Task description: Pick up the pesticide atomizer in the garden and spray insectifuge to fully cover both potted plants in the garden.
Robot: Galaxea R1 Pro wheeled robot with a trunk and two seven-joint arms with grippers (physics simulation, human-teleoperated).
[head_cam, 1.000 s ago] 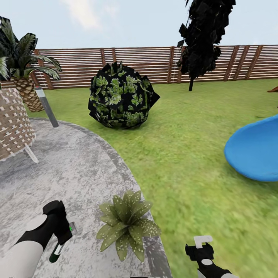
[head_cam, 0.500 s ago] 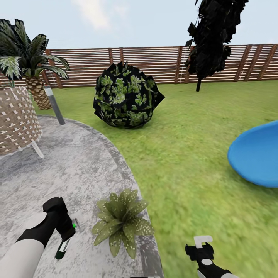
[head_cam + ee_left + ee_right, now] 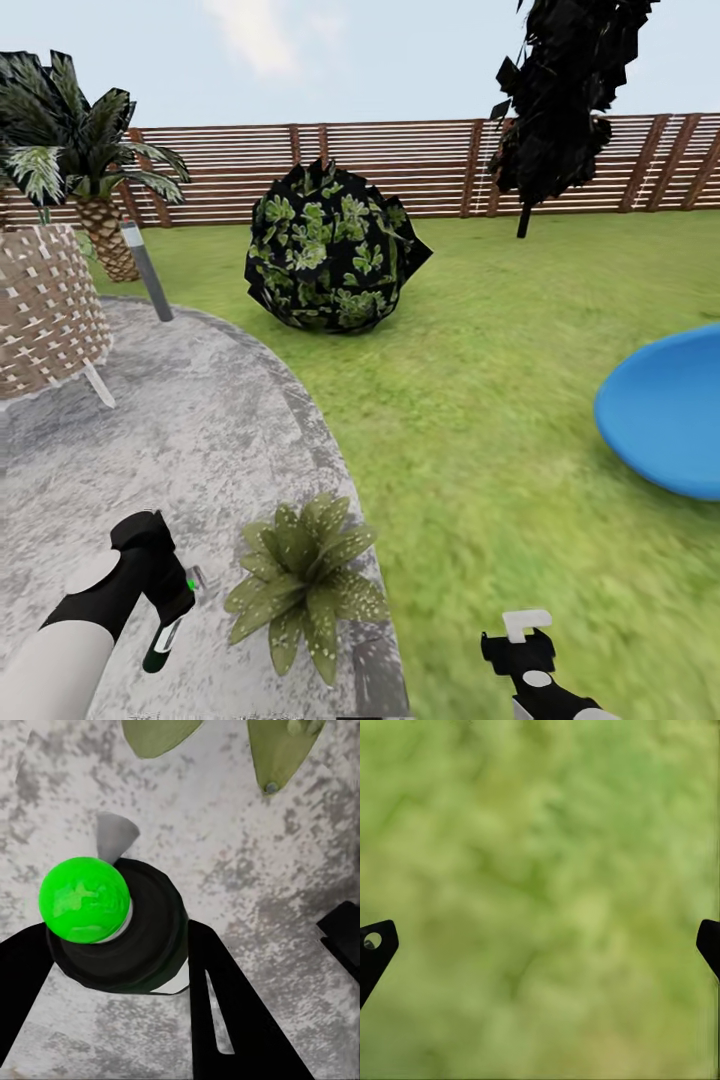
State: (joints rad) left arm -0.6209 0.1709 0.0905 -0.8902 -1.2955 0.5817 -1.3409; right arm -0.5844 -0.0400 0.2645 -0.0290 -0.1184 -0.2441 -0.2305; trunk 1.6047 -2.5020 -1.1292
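Note:
My left gripper (image 3: 168, 605) hangs low over the grey patio (image 3: 200, 430), shut on the pesticide atomizer (image 3: 163, 640), whose dark green end points down. In the left wrist view the black fingers (image 3: 225, 1020) clamp the atomizer's dark cap with its bright green knob (image 3: 84, 900), and leaf tips (image 3: 283, 750) show just beyond. One potted plant (image 3: 300, 585), a speckled green rosette, sits at the patio's edge immediately right of that gripper. My right gripper (image 3: 520, 640) is open over the lawn, its fingertips (image 3: 375, 949) far apart above blurred grass.
A wicker chair (image 3: 45, 310) stands at the left on the patio, with a grey post (image 3: 147, 270) and a palm (image 3: 95, 160) behind. A big dark round bush (image 3: 335, 250) sits ahead on the lawn. A blue rounded object (image 3: 665, 410) lies right. A slatted fence (image 3: 400, 165) closes the back.
The whole picture has shifted, so the camera has moved. The plant now sits a little lower and further left in view. Both arms keep their pose; the left still grips the atomizer.

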